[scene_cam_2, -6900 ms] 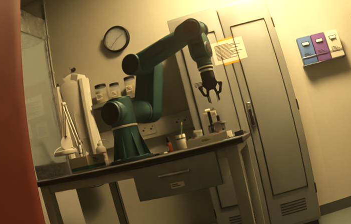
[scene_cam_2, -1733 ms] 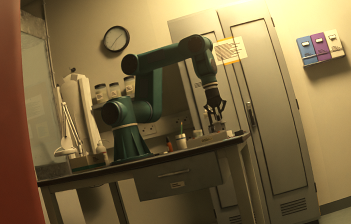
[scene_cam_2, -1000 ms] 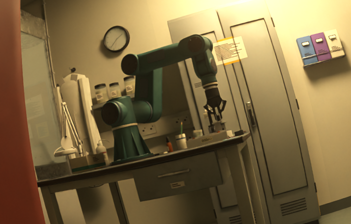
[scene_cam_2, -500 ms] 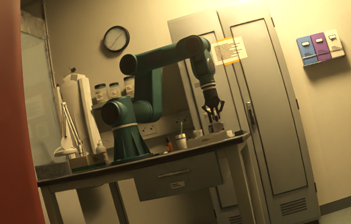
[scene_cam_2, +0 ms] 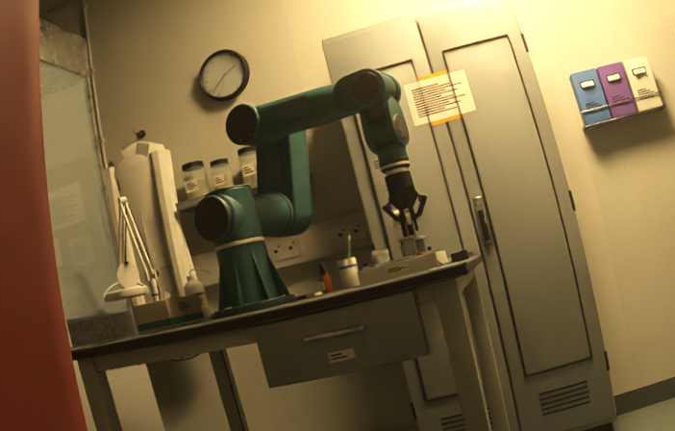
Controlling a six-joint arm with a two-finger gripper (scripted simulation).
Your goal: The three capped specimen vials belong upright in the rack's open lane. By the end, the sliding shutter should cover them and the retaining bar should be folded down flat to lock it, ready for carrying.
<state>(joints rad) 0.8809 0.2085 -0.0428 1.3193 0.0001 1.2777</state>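
Note:
My gripper [scene_cam_2: 409, 231] hangs straight down over the grey rack [scene_cam_2: 402, 265], which sits at the right end of the table. Its fingers are closed on a small upright piece that stands up from the rack [scene_cam_2: 413, 243]; from here I cannot tell whether it is a vial, the shutter's knob or the bar. The rack is a low flat tray with a dark label on its side. The vials themselves are too small and dim to pick out. A small dark block [scene_cam_2: 459, 256] lies at the table's right corner beside the rack.
A tall grey cabinet [scene_cam_2: 496, 214] stands right behind the table's right end. On the table sit a white cup with a green pencil [scene_cam_2: 348, 267], an orange bottle [scene_cam_2: 324, 278], a white box [scene_cam_2: 169, 310] and a desk lamp [scene_cam_2: 131, 257].

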